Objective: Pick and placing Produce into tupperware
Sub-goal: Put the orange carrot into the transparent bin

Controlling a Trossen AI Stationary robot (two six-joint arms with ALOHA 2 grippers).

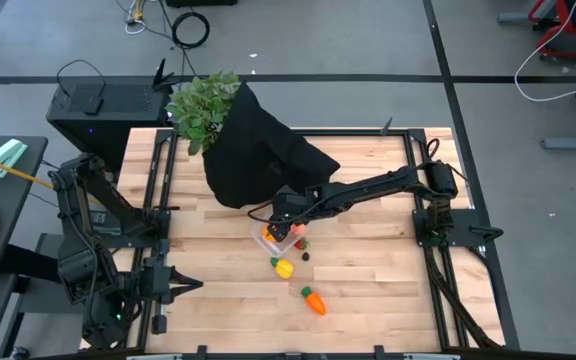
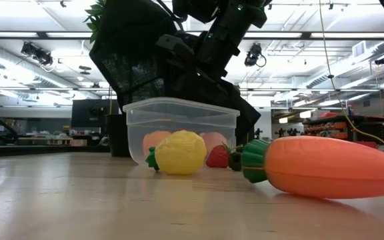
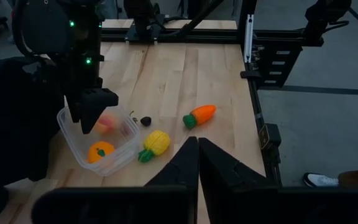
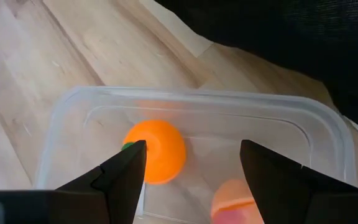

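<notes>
My right pincer (image 4: pixel 191 163) hangs apart and empty over the tupperware (image 1: pixel 268 238) mid-frame, the orange ball (image 4: pixel 156 150) inside. Drop step looks finished; next I'd fetch the yellow piece (image 1: pixel 284 267) just below. The left pincer (image 3: pixel 197 155) is together.

Grey floor (image 1: pixel 388 40) crossed by dark seams — long ceiling lights (image 2: pixel 352 73) glow beyond.

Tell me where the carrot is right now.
In the high view the carrot lies on the wooden table toward its front edge, apart from the tupperware, with the yellow piece between them.
</notes>
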